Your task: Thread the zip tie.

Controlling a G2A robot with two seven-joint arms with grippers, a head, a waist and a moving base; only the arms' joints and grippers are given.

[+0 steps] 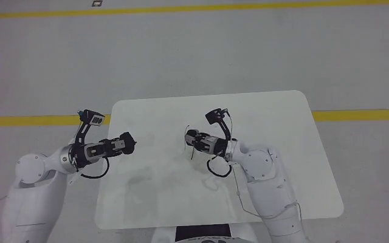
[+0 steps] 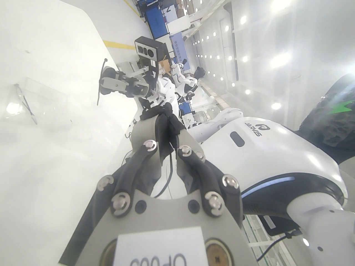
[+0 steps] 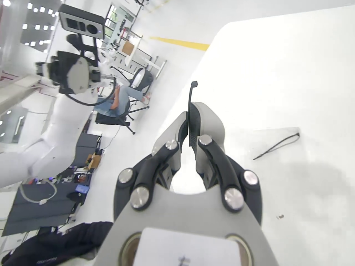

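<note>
A black zip tie [image 3: 190, 98] stands upright in my right gripper [image 3: 190, 114], which is shut on its strap; the head end sticks out past the fingertips. In the top view this gripper [image 1: 189, 141] hovers over the middle of the white table [image 1: 273, 121]. In the left wrist view the same zip tie [image 2: 98, 98] stands upright across the right gripper's fingertips. My left gripper [image 1: 130, 144] is over the table's left edge, pointing at the right one with a gap between them. Its fingers [image 2: 166, 112], wrapped in black cloth, are shut with nothing visible between them.
A clear plastic bag [image 3: 280, 137] lies flat on the table under the right gripper, with a second black zip tie [image 3: 277, 146] on it. The left wrist view has the bag [image 2: 41, 95] too. A small dark speck [image 3: 280, 216] lies on the tabletop.
</note>
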